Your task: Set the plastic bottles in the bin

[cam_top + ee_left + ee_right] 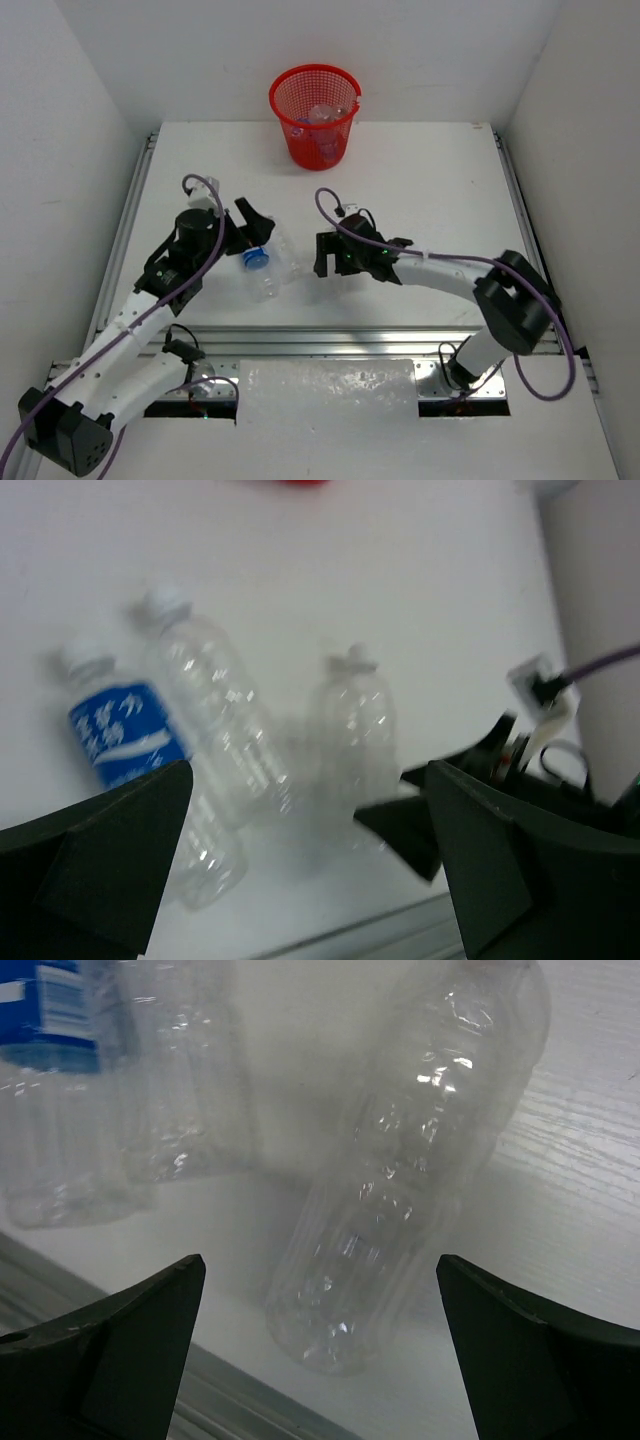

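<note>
The red mesh bin (292, 135) stands at the table's far edge with some clear bottles (322, 114) in it. Three bottles lie together on the table between the arms: one with a blue label (118, 730) (255, 259), a clear one (212, 742) beside it, and a second clear one (355, 732) a little apart to the right. My left gripper (254, 233) (310, 815) is open and empty above them. My right gripper (321, 257) (320, 1280) is open, its fingers just short of the second clear bottle (410, 1170) without touching it.
A metal rail (330, 340) runs along the table's near edge, just in front of the bottles' bases. White walls close in the table on the left, right and back. The right gripper's fingers (415, 830) show close by in the left wrist view.
</note>
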Available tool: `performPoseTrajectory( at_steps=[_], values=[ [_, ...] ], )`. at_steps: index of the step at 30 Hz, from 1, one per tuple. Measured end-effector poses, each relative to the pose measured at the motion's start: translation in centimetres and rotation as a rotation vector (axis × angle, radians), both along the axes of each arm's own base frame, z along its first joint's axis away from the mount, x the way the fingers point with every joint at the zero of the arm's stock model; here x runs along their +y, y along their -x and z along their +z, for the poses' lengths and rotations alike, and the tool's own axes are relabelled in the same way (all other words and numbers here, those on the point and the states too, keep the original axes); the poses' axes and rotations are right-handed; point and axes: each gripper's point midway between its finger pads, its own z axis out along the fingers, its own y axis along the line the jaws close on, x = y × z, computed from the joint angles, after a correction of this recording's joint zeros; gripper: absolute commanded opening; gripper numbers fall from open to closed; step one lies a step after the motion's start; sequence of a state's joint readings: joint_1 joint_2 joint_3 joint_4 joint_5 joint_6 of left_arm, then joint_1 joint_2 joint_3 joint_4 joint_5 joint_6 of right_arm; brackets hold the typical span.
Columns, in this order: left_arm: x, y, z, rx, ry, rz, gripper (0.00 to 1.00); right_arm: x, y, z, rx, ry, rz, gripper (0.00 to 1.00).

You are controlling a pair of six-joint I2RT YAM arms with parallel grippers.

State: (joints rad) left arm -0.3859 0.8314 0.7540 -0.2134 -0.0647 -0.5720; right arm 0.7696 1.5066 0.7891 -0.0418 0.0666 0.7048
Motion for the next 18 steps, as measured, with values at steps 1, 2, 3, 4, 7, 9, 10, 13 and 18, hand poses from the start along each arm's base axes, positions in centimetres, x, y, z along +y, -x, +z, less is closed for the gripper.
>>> performPoseTrajectory(
  at_steps=[1,2,3,4,7,9,10,13,18],
  values=[
    [0.2,0.6,-1.8,0.053,-0.022,-0.005,1.0,0.3,-0.4,-0.6,0.014,0.028,-0.014,0.96],
    [0.5,1.7,-3.9,0.116,-0.05,-0.012,1.0,0.5,-0.8,-1.2,0.023,0.056,-0.03,0.95],
    [0.7,2.2,-4.2,0.125,-0.054,-0.015,1.0,0.5,-1.3,-1.9,0.031,0.092,-0.053,0.94],
    [0.9,2.9,-4.4,0.136,-0.062,-0.02,1.0,0.4,-1.5,-2.6,0.038,0.134,-0.077,0.92],
    [1.1,4.1,-3.3,0.1,-0.049,-0.038,1.0,-0.5,-1.3,-4.3,0.051,0.236,-0.113,0.52],
    [0.8,4.5,-2.7,0.082,-0.035,-0.061,1.0,-0.7,-1.2,-4.4,0.035,0.25,-0.129,0.35],
    [0.5,4.6,-2.6,0.079,-0.027,-0.08,1.0,-0.8,-0.9,-4.3,0.022,0.245,-0.127,0.32],
    [-0.9,5.0,-2.0,0.067,0.009,-0.156,1.0,-2.0,0.7,-4.1,-0.006,0.232,-0.099,0.0],
    [-4.5,5.9,-1.3,0.059,0.072,-0.337,1.0,-3.1,3.3,-0.3,-0.154,0.085,0.032,0.0]
  ],
)
